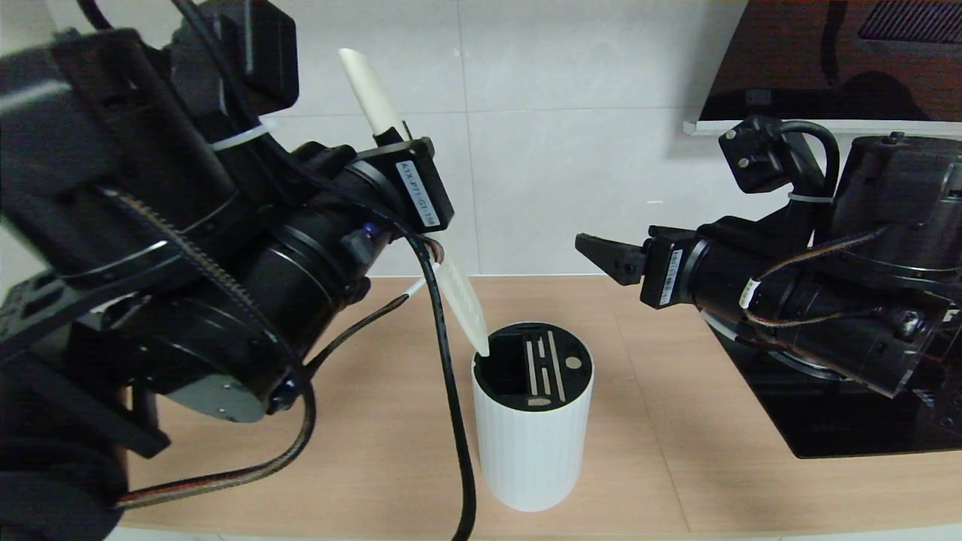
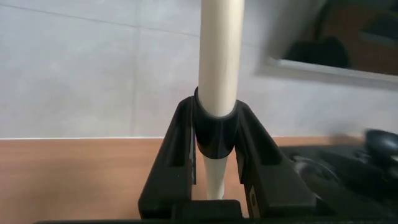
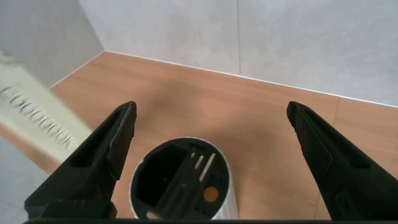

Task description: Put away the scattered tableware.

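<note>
Left gripper [image 2: 216,132] is clamped on the handle of a cream utensil [image 1: 464,302], which tilts above the white ribbed holder [image 1: 532,443] with its blade tip at the edge of the holder's large opening. Right gripper [image 3: 211,121] hangs above and right of the holder, jaws spread wide, empty. The holder stands on the wooden counter [image 1: 661,421]

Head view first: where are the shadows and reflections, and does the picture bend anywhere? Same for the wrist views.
Head view: a grey shadow lies on the wall under the range hood; the glossy black cooktop carries faint reflections; the counter's front edge bows. Left wrist view: the cream utensil shades darker along one side. Right wrist view: even light, no glare on the white holder.
</note>
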